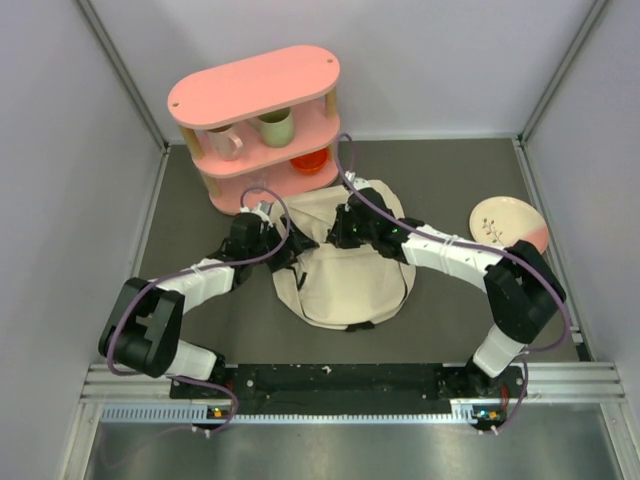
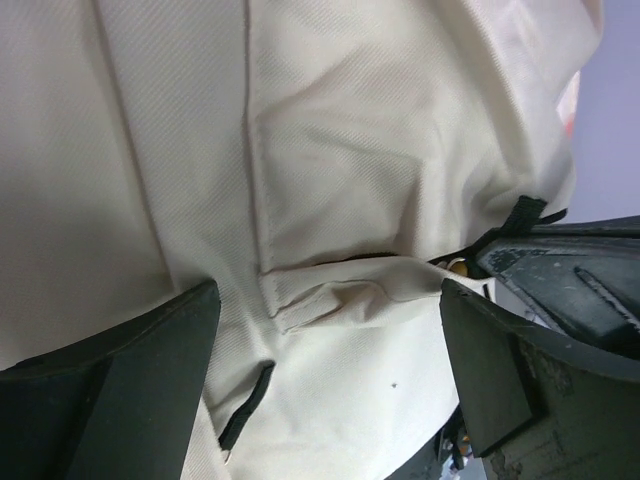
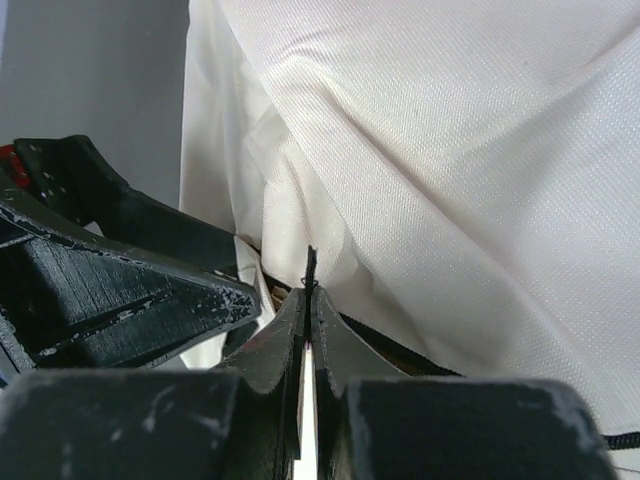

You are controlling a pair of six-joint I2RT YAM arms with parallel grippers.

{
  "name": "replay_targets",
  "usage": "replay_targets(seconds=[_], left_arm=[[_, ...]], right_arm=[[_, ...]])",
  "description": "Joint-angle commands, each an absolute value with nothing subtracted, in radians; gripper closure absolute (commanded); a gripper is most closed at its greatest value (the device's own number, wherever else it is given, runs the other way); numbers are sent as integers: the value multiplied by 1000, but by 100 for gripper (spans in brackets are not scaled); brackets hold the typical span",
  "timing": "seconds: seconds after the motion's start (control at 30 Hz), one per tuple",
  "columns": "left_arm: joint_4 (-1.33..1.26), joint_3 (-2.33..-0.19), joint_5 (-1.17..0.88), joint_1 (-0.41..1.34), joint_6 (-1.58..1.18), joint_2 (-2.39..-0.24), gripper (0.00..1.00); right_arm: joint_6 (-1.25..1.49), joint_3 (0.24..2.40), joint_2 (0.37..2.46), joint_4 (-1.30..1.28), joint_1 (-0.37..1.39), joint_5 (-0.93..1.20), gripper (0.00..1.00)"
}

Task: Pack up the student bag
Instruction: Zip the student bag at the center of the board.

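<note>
**Both pincers at the far end of the student bag**

The student bag (image 1: 345, 285) is laid flat in the middle of the dark table (image 1: 450, 300), between the two arms. Its far end is just beside the foot of the pink shelf (image 1: 255, 90), which is seen at 11 o'clock from the bag. On the middle board of the shelf a pink mug (image 1: 225, 143) and a green mug (image 1: 277, 128) are kept, and on the lower board an orange bowl (image 1: 310, 160). A cream plate (image 1: 505, 222) is placed at 3 o'clock, well apart from the bag.

The left gripper (image 1: 288, 250) is held at the 10 o'clock edge of the bag. In its wrist view the left gripper (image 2: 330, 350) is seen wide open, with a raised fold of the cream cloth (image 2: 380, 150) between the jaws.

The right gripper (image 1: 345, 228) is found at 12 o'clock on the bag, near the left one. In its wrist view the right gripper (image 3: 306, 310) is closed on a thin dark tab (image 3: 310, 265) at a seam of the bag (image 3: 450, 150). What the tab is cannot be told.
</note>
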State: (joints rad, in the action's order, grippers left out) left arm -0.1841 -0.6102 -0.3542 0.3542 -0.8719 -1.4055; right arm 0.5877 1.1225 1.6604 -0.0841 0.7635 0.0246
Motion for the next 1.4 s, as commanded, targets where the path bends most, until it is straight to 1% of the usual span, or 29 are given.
replay_targets(seconds=[0.0,0.07,0.13,0.27,0.3,0.37,0.4,0.43,0.5,0.53,0.6,0.63,0.7,1.0,1.03,1.07,1.1,1.13,1.17,1.27,1.37], left_arm=[[-385,-614,-429,348,-934,-1450,5],[-465,-615,-469,348,-971,-1489,5],[-544,-609,-479,348,-1008,-1528,8],[-638,-592,-508,348,-1046,-1584,20],[-647,-592,-509,348,-1049,-1594,27],[-669,-589,-511,348,-1058,-1611,34],[-675,-588,-514,348,-1058,-1614,40],[-680,-586,-515,348,-1065,-1620,52],[-684,-588,-517,348,-1062,-1623,63],[-686,-589,-520,348,-1062,-1626,73],[-687,-591,-520,348,-1060,-1626,80],[-686,-595,-526,348,-1057,-1628,91],[-680,-600,-528,348,-1054,-1629,100],[-626,-603,-523,348,-1025,-1598,100],[-626,-597,-523,347,-1025,-1588,95],[-641,-592,-523,347,-1028,-1585,87],[-652,-588,-525,347,-1035,-1585,73],[-663,-584,-528,347,-1040,-1588,65],[-673,-587,-531,347,-1043,-1595,55],[-699,-592,-545,348,-1052,-1629,44],[-669,-589,-509,348,-1039,-1640,41]], right_arm=[[637,1104,1609,20,773,9,100],[638,1103,1614,28,775,15,100],[643,1103,1612,26,773,15,100],[644,1094,1601,25,773,18,100],[647,1091,1595,25,773,18,100],[647,1080,1591,29,773,20,100],[653,1077,1589,31,772,21,100],[655,1074,1589,28,773,23,100],[658,1068,1586,32,773,25,100],[660,1063,1586,35,773,28,100],[664,1062,1588,35,775,29,100],[666,1058,1588,34,772,32,100],[667,1055,1588,35,773,32,100],[650,1060,1559,12,773,-23,100],[646,1063,1559,9,772,-34,100],[643,1066,1557,3,772,-37,100],[641,1071,1559,3,772,-38,100],[640,1074,1560,3,772,-37,100],[640,1075,1562,3,772,-34,100],[644,1077,1565,3,772,-22,100],[646,1074,1562,3,773,-18,100]])
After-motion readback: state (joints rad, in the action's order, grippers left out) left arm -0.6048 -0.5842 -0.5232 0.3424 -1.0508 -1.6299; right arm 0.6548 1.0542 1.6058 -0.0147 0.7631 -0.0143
